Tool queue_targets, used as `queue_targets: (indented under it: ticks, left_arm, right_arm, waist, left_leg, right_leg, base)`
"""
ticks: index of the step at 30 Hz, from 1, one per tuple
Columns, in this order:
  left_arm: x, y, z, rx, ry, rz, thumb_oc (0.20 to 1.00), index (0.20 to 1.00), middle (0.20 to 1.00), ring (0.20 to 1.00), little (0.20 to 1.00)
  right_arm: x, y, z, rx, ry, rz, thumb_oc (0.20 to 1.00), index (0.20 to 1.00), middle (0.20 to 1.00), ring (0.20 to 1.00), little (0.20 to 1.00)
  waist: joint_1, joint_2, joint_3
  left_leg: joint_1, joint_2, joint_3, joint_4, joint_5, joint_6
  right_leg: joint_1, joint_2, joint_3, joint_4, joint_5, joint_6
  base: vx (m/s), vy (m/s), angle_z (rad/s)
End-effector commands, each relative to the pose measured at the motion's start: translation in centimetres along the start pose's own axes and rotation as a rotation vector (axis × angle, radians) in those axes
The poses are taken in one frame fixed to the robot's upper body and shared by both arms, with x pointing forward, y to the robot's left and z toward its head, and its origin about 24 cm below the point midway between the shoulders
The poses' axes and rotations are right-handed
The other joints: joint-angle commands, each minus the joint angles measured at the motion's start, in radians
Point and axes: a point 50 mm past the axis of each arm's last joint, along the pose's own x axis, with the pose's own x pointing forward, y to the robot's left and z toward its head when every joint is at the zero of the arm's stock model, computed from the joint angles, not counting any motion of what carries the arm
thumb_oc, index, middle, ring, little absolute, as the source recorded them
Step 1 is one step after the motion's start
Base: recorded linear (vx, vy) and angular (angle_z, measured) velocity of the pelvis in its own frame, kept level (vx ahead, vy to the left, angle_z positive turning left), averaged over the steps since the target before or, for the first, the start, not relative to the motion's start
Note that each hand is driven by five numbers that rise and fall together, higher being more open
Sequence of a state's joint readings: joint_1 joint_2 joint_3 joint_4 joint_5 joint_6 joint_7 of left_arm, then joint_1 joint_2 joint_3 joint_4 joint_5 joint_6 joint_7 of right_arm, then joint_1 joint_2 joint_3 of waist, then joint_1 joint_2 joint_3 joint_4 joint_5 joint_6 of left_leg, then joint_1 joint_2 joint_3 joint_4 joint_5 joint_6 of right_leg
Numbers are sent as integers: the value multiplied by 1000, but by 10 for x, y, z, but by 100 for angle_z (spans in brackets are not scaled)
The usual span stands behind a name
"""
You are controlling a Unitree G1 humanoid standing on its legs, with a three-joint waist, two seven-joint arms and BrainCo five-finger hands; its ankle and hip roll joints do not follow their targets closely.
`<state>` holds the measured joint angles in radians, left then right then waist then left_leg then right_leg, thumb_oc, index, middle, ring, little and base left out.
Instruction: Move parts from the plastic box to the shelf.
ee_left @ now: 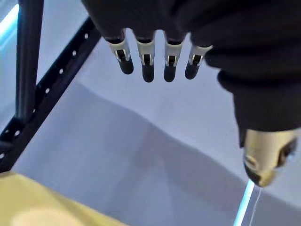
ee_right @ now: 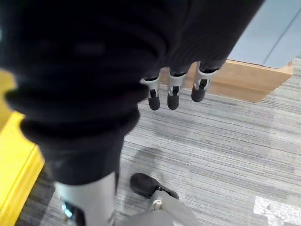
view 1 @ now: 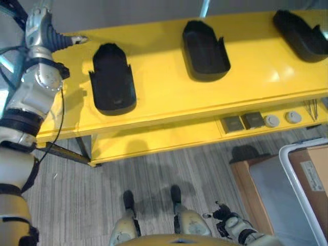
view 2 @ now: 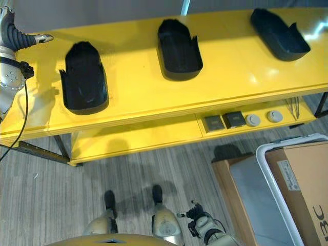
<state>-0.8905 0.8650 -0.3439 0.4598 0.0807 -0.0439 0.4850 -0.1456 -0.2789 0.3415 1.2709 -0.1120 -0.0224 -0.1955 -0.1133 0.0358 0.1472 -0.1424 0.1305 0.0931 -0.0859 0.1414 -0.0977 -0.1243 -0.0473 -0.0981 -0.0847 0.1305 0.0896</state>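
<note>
Three black parts lie on the yellow shelf, the leftmost one near the left hand, whose fingers are straight and hold nothing; right hand relaxed, away from the shelf.

Silver-grey left arm with black bands and round metal joints; dark ribbed covers over the bases of both thumbs. Left hand and right hand show silver, dark-tipped fingers. The thumb looks brassy, perhaps.

Grey striped carpet covers the floor. A pale wall rises behind, crossed by a dark perforated upright.
</note>
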Motion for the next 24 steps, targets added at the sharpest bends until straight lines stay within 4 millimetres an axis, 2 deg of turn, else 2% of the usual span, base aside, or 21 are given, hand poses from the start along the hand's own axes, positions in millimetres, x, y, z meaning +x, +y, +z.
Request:
queue_targets:
  ticks: [1,4,5,6,7,8,10,11,14,15,19,22,24]
  left_arm:
    - [-16,7,12,-134,-97,73,1000,1000,1000,1000,1000]
    - [-59,-14,23,-354,-137,-20,1000,1000,1000,1000,1000]
    - [-83,-22,28,-503,-117,-46,947,947,947,947,947]
    - [-99,-24,29,-596,-89,-69,489,489,489,489,489]
    - [-110,-24,28,-649,-67,-81,420,420,420,420,420]
    - [-123,-26,28,-721,-34,-93,200,200,200,200,200]
    - [-169,-44,29,-937,117,-207,200,200,200,200,200]
    - [-179,-51,30,-995,161,-245,200,200,200,200,200]
    - [-199,-64,31,-1021,216,-371,200,200,200,200,200]
    - [-217,-84,33,-1100,311,-478,200,200,200,200,200]
    - [-229,-107,36,-1114,376,-572,200,200,200,200,200]
    - [-219,-115,39,-1099,360,-573,200,200,200,200,200]
    - [-202,-119,42,-1070,321,-541,200,200,200,200,200]
  right_arm:
    - [-3,8,-13,31,45,16,1000,1000,1000,1000,1000]
    - [-5,12,-18,63,73,24,1000,1000,1000,1000,1000]
    - [-6,15,-22,88,95,29,1000,1000,1000,1000,1000]
    - [-7,16,-26,118,115,29,1000,1000,1000,1000,1000]
    - [-7,16,-28,138,124,28,1000,1000,1000,1000,1000]
    - [-9,19,-33,155,146,29,1000,1000,1000,1000,1000]
    - [-12,28,-41,222,183,52,1000,1000,1000,1000,1000]
    - [-13,31,-41,220,181,63,1000,1000,1000,1000,1000]
    - [-14,39,-37,222,165,93,1000,1000,1000,1000,1000]
    - [-13,44,-25,211,131,117,1000,1000,1000,1000,1000]
    - [-14,49,-20,206,108,131,1000,1000,1000,1000,1000]
    - [-14,49,-16,211,95,126,1000,1000,1000,1000,1000]
    - [-13,49,-13,218,85,118,1000,1000,1000,1000,1000]
  waist:
    - [31,-8,-28]
    - [44,-8,-57]
    - [52,-11,-72]
    - [56,-12,-79]
    - [57,-11,-84]
    - [57,-10,-90]
    - [68,-18,-98]
    - [70,-22,-98]
    - [75,-30,-95]
    - [83,-37,-83]
    - [77,-42,-61]
    - [60,-47,-39]
    - [44,-56,-21]
  left_leg:
    - [108,-11,-24,-1,-159,7]
    - [152,-17,-25,-1,-171,14]
    - [176,-22,-33,-1,-177,19]
    - [193,-23,-37,-1,-181,22]
    - [206,-25,-41,-1,-185,24]
    - [221,-26,-44,-1,-191,27]
    - [253,-38,-67,-1,-205,39]
    - [258,-40,-76,-1,-206,43]
    - [260,-43,-87,-1,-206,49]
    - [248,-44,-96,-1,-197,53]
    - [230,-42,-96,-1,-191,54]
    - [195,-37,-91,-1,-185,46]
    - [146,-27,-77,-1,-174,38]
  right_leg:
    - [30,-14,-42,-3,-140,32]
    - [84,-24,-50,-3,-150,28]
    - [115,-28,-54,-3,-156,22]
    - [136,-30,-56,-3,-160,20]
    - [151,-32,-59,-3,-162,19]
    - [172,-35,-64,-3,-166,18]
    - [217,-44,-74,1,-173,14]
    - [225,-45,-76,3,-174,14]
    - [228,-47,-79,7,-174,13]
    - [217,-46,-80,19,-173,13]
    - [196,-40,-77,20,-169,11]
    - [160,-32,-68,10,-158,11]
    - [104,-20,-55,-1,-142,11]
  base:
    - [0,0,0]
    - [28,4,3]
    - [80,-1,9]
    - [98,7,20]
    - [83,17,32]
    - [105,21,31]
    - [93,20,24]
    - [35,1,32]
    - [-8,-18,28]
    - [-37,-37,2]
    - [0,-23,0]
    - [-36,-39,-3]
    - [-99,-52,-15]
